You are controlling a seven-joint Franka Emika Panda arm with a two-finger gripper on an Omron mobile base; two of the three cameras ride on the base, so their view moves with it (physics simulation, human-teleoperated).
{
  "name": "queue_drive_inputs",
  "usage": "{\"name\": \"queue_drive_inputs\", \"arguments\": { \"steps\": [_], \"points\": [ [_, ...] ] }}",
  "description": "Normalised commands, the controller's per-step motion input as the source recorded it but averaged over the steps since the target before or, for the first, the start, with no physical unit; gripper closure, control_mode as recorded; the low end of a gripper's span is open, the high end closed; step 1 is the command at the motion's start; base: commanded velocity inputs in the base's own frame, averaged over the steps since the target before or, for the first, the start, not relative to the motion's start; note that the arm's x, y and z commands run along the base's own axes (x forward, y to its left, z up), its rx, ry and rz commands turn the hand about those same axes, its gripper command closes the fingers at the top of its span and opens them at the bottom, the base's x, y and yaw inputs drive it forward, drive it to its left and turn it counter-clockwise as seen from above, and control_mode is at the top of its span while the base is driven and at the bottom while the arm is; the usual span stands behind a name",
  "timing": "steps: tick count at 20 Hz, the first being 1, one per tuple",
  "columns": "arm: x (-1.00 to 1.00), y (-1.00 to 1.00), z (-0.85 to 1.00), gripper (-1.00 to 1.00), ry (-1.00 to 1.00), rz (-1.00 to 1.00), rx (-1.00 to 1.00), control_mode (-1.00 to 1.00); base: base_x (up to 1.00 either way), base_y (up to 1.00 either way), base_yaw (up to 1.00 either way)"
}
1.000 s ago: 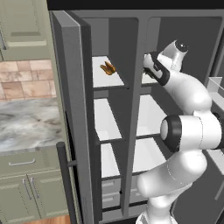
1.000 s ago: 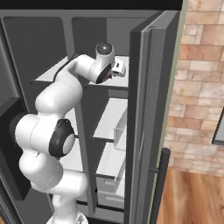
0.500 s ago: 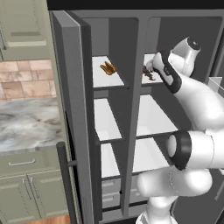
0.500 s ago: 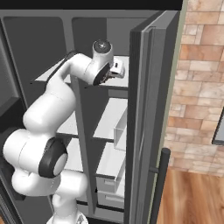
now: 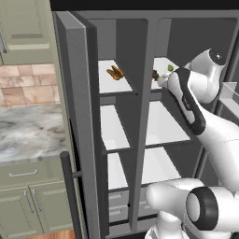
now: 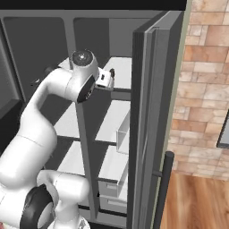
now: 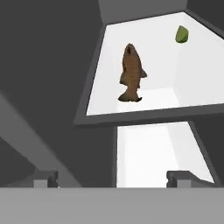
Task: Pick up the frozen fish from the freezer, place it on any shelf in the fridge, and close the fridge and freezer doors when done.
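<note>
In the hand view, the claw sits at the bottom of the frame with its two finger tips spread wide apart, released and holding nothing. Between and beyond the tips, a lower white board shows at lower centre.

Above it, in the centre and upper right of the hand view, lies the top shelf of the fridge. The frozen fish rests flat on this shelf, near its left front part, its tail toward the shelf's front edge. A small green wedge lies farther back on the same shelf, at the upper right of the frame, well apart from the fish.

In the left base view, the arm rises from the lower right and reaches to the right centre of the frame, where the hand stands at the front of the top shelf. The fish shows as a dark lump just beside the centre divider. The freezer occupies the compartment left of the divider; an orange-tan lump lies on its top board. The freezer door stands open at the left of the frame.

In the right base view, the fridge door stands open at the right centre of the frame, with a pale bin on its inner face.
</note>
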Motion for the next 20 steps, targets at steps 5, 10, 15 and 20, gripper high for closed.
{"name": "queue_drive_inputs", "arguments": {
  "steps": [5, 10, 15, 20],
  "points": [
    [-0.9, 0.74, -0.03, -1.0, 0.0, 0.0, -0.14, -1.0, 0.0, 0.0, 0.0],
    [-0.61, 0.41, -0.17, -1.0, 0.01, 0.0, -0.13, -1.0, 0.0, 0.0, 0.0],
    [-0.07, 0.0, 0.0, -1.0, -0.02, -0.07, -0.01, -1.0, 0.0, 0.0, 0.0],
    [0.12, -0.03, -0.03, -1.0, 0.03, 0.0, 0.0, -1.0, 0.0, 0.0, 0.0]
  ]
}}
